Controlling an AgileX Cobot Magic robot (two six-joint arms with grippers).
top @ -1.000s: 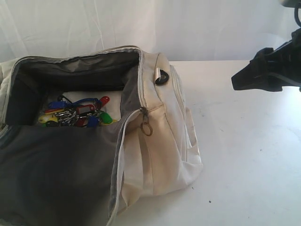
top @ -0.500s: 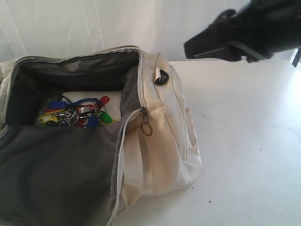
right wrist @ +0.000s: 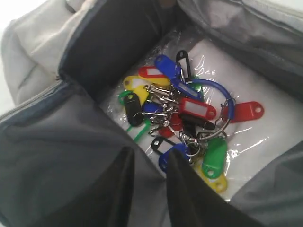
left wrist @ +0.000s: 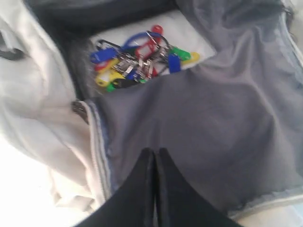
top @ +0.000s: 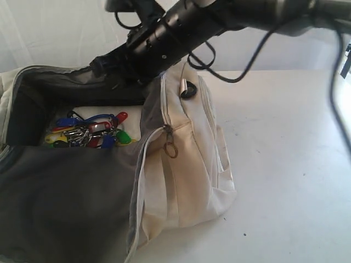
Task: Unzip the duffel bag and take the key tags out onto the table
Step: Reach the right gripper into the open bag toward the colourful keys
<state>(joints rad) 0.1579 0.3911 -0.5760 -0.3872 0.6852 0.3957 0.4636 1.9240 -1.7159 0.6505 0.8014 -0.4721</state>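
The duffel bag (top: 186,164) is already unzipped, near flap folded open, with the left gripper (left wrist: 155,153) pressed together on nothing above the lining. The key tags (top: 88,134) are still on the bag floor, not the table (top: 285,164) — the right gripper (right wrist: 149,158) hovers parted and empty, tags at its 6 o'clock just past the tips.

The exterior view looks slantwise down over the counter (top: 285,164) from some way off, with the open duffel bag (top: 186,175) in its left half. The left wrist view looks past the left claw (left wrist: 155,158), the right wrist view past the right claw (right wrist: 149,163), both from close above into the duffel bag. All three share the key tags (top: 88,134).
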